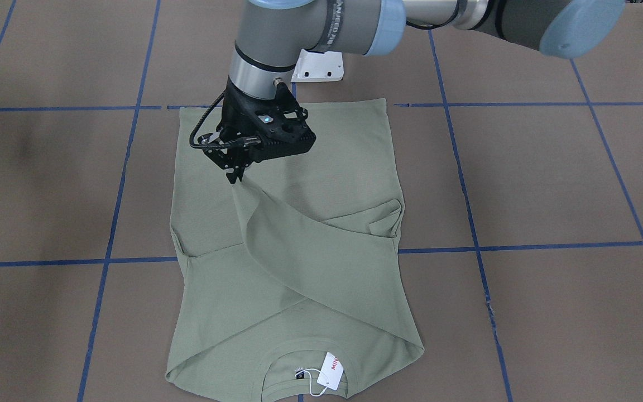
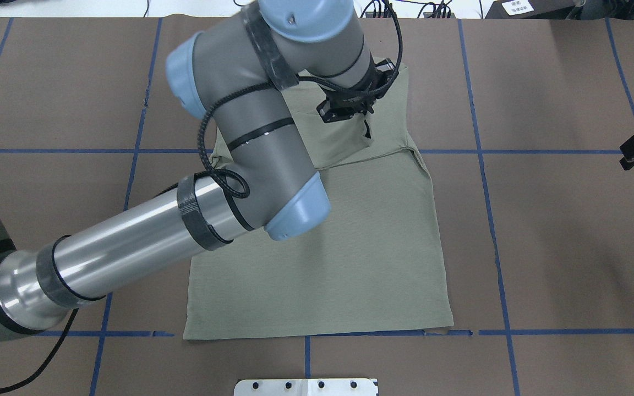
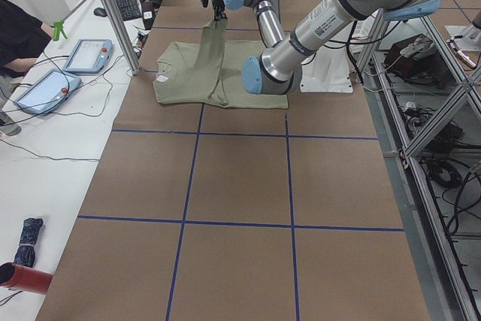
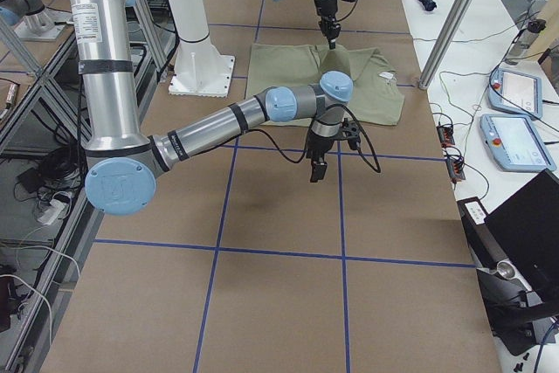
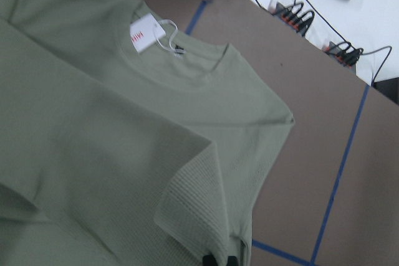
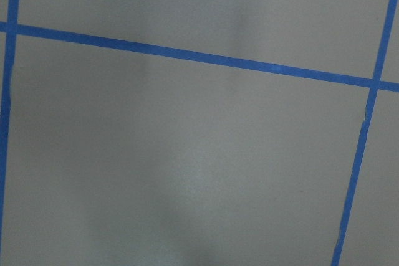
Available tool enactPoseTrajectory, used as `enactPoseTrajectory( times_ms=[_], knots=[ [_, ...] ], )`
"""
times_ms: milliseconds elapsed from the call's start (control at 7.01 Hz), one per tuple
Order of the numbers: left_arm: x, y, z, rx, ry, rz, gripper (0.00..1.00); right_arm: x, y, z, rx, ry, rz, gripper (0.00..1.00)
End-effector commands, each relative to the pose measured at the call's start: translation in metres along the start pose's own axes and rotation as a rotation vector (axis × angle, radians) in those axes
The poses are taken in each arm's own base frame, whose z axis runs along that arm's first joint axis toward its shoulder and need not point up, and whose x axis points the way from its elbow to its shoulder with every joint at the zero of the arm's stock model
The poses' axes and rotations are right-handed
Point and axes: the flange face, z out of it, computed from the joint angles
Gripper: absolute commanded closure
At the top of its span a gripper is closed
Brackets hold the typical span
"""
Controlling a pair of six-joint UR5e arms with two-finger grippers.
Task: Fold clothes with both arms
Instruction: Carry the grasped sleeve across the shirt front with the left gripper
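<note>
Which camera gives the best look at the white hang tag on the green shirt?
Exterior front-facing: the hang tag lies sharp at the neckline of the shirt, red lettering visible. The left wrist view shows it too, and clearly. The side views give a tiny white speck at most; the overhead view does not show it.

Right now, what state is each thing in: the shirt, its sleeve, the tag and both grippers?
Shirt: spread on the table, body flat, partly folded.
Sleeve: raised at its cuff, drawn slantwise across the shirt's body.
Tag: lying at the neckline, on its string.
Left gripper: shut on the sleeve's cuff, well above the shirt.
Right gripper: off the shirt, over bare table; open.
</note>
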Motion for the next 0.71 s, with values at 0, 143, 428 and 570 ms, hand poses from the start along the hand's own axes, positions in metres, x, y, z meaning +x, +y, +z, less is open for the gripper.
enactPoseTrajectory(
  times_ms=[0,143,428,570],
  knots=[
    [-0.007,0.005,0.048,0.016,-0.015,-0.014,1.0,-0.001,-0.001,0.002,-0.006,-0.011,0.004,0.0],
    [-0.003,0.021,0.058,0.031,-0.021,-0.016,1.0,-0.001,-0.002,0.002,-0.006,-0.011,0.004,0.0],
    [0.022,0.112,0.09,-0.026,-0.025,-0.091,1.0,-0.002,-0.008,0.004,-0.004,-0.018,-0.001,0.0],
    [0.025,0.16,0.097,-0.057,0.001,-0.083,0.35,-0.002,-0.011,0.007,0.012,-0.033,-0.013,0.0]
  ],
)
